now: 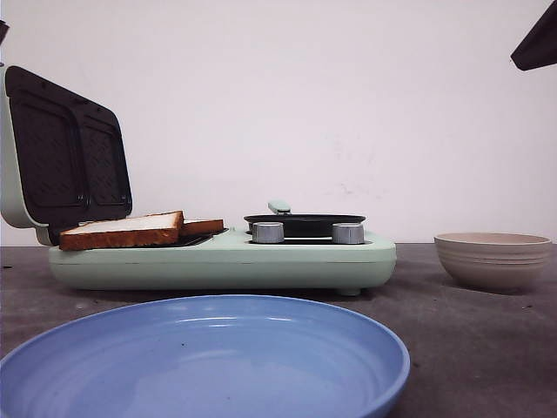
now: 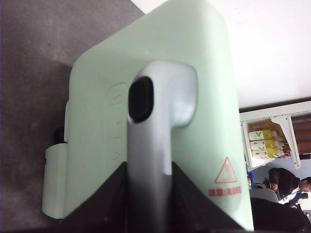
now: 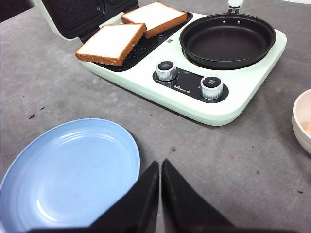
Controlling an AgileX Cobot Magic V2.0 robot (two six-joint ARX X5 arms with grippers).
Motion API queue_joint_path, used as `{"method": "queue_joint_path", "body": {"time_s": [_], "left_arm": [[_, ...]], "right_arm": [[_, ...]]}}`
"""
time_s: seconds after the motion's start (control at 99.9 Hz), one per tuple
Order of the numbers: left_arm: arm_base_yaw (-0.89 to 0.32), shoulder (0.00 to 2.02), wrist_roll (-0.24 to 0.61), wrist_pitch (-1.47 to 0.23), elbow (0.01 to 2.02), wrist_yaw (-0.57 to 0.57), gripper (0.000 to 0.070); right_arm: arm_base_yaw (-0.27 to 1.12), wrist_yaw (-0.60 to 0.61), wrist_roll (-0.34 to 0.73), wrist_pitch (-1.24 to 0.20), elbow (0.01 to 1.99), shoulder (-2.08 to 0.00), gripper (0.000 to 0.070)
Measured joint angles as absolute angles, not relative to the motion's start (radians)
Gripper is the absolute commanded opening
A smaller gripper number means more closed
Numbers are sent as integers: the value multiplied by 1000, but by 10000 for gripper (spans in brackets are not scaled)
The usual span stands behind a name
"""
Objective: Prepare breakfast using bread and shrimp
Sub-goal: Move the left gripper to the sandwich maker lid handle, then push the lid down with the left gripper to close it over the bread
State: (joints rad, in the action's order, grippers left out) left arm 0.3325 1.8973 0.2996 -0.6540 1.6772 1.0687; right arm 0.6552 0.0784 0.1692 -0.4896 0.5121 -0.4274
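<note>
while lid gapes, two bread (image 3: 112,43) slices, one plate (image 3: 68,174)

**Black Fingers, Little Else on Show**

Matte black throughout. In the right wrist view, right gripper (image 3: 159,194) as two wedge-shaped fingers (image 3: 138,204), broad at the bottom edge of the frame, tapering to blunt tips at lower centre; smooth faces, only a thin slit between. In the left wrist view, left gripper (image 2: 149,194) as two black triangular fingers (image 2: 104,206) rising from the bottom edge. In the front view, dark angular corners only: one at upper right (image 1: 537,39), a sliver at upper left (image 1: 3,30). No cables, screws or markings discernible.
</note>
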Motion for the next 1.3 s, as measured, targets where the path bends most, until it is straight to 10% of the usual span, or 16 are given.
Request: {"method": "queue_joint_path", "body": {"time_s": [1.301], "left_arm": [[-54,1919,244,-934,1944,607,6]], "right_arm": [[655,78,169,-490,512,-427,0]]}}
